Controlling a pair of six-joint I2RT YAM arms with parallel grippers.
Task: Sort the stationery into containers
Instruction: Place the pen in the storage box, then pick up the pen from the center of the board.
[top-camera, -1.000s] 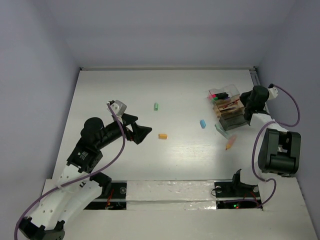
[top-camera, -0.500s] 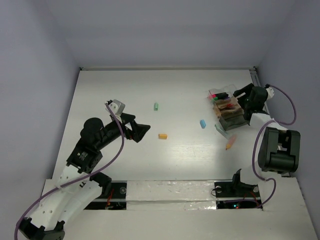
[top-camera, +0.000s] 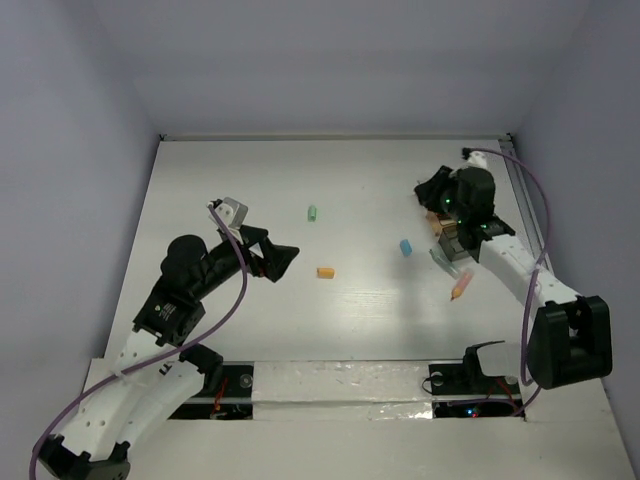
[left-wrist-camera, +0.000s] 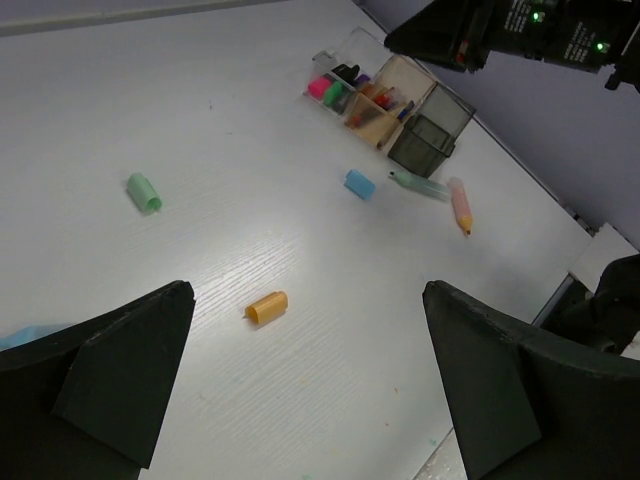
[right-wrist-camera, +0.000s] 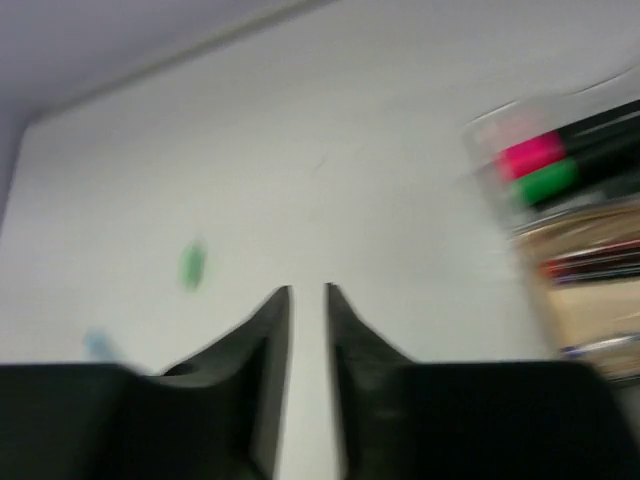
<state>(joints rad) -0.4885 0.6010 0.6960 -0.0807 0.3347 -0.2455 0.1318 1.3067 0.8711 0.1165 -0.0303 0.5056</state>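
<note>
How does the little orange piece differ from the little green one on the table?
The orange pen cap lies nearer the left arm, the green pen cap farther back. The orange pen cap lies crosswise; the green pen cap lies front to back. Both are small stubby pieces, loose on the table, outside the box.

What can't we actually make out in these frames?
- Right wrist view: motion blur; clear compartmented plastic box cut off by the right edge, its thin red pens smeared.
- Top view: right arm covers most of that box.
- Left wrist view: left gripper's fingers hide the table at both lower corners.
</note>
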